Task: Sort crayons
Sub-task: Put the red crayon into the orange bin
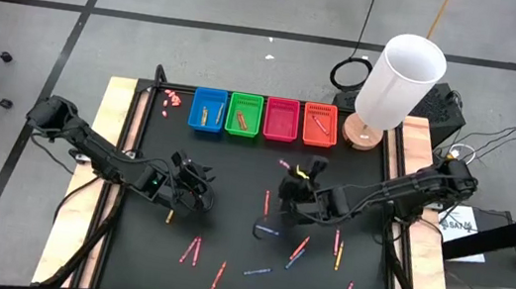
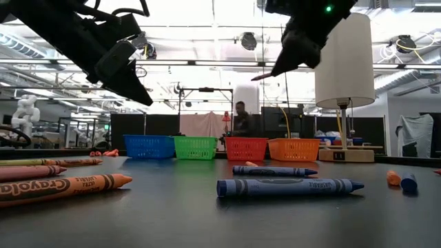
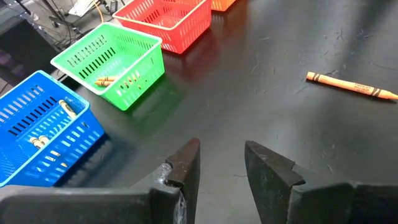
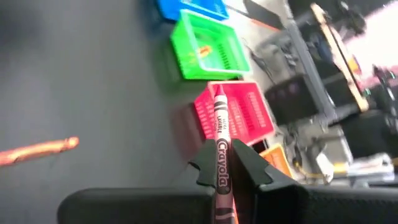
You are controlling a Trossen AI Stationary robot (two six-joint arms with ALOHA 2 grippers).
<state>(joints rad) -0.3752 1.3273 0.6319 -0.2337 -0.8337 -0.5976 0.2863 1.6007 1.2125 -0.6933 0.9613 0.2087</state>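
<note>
Near edge: loose paper-wrapped crayons (image 1: 255,271) lie scattered on matte black table (image 1: 233,181). Mid-table: left gripper (image 3: 222,163) hovers, fingers parted, nothing between them. Right gripper (image 4: 222,167) clamps a thin red crayon (image 4: 220,134), tip pointing at slotted plastic pink basket (image 4: 249,121). Far edge: blue basket (image 1: 208,110), green basket (image 1: 244,115), orange basket (image 1: 320,124) in one row; white cylindrical lamp (image 1: 398,83) beside them

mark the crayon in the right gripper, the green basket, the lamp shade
red crayon (image 4: 219,134), right wrist view, on its paper wrap above the fingers
green basket (image 1: 244,115), high view, on its floor
lamp shade (image 1: 401,81), high view, on its white side
</note>
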